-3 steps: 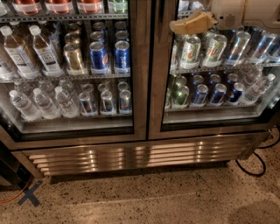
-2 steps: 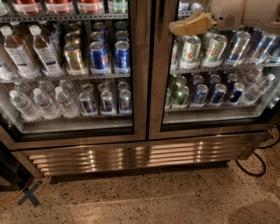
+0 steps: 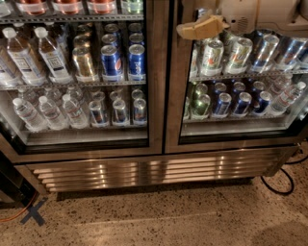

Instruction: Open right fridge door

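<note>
Camera view takes in the lower half of the fridge (image 3: pixel 144 170), both doors shut and its louvred steel grille (image 3: pixel 96 175) above a speckled floor (image 3: pixel 168 216).

No brand name can be read on anything. Behind the left door (image 3: pixel 153 72), blue cans (image 3: pixel 111 60) carry a round red-and-white mark, gold cans (image 3: pixel 84 61) stand beside them, and water bottles (image 3: pixel 48 55) with pale labels fill the left end of both shelves. Behind the right door (image 3: pixel 240 79), the upper shelf holds silver cans (image 3: pixel 211 55) with green and red patches. The shelf below has green cans (image 3: pixel 199 101) at the left, then dark blue cans (image 3: pixel 240 102), and more water bottles (image 3: pixel 288 96) at the far right.

The right door is a clear pane in a wide brushed-steel frame. Its left upright stands against the left door's frame at the centre of the fridge, and its bottom rail sits just above the grille.

The pincer (image 3: pixel 192 30), tan and wedge-shaped, reaches in from the white arm (image 3: pixel 260 14) at the top right. It points left across the upper part of the right door, and its tip lies over that door's left upright. It is partly open; whether it touches the frame cannot be told.

On the floor, a black tape X (image 3: pixel 32 211) marks the lower left. A black cable (image 3: pixel 284 185) loops by the fridge's right corner.
</note>
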You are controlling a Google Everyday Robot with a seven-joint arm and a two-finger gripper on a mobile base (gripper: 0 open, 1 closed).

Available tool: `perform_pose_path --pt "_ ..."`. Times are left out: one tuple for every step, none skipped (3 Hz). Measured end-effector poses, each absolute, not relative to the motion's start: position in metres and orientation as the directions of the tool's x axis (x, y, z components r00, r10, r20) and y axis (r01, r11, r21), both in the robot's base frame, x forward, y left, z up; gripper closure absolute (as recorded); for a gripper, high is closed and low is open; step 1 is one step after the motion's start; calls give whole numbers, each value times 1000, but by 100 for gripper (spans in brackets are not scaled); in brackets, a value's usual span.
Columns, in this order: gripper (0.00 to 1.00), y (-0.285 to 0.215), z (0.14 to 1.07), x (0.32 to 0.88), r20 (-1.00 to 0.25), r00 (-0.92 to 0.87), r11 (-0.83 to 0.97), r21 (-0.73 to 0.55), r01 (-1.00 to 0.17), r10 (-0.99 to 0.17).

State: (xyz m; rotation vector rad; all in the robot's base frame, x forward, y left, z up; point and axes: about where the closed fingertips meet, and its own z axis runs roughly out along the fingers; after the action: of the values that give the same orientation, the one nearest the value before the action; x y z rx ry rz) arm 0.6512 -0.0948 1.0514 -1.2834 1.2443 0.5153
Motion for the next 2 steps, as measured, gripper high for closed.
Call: perform_pose_path --pt "38 -69 1052 649 -893 343 208 -409 -889 -290" --pt "39 -59 1051 645 -893 354 159 -406 -900 -277"
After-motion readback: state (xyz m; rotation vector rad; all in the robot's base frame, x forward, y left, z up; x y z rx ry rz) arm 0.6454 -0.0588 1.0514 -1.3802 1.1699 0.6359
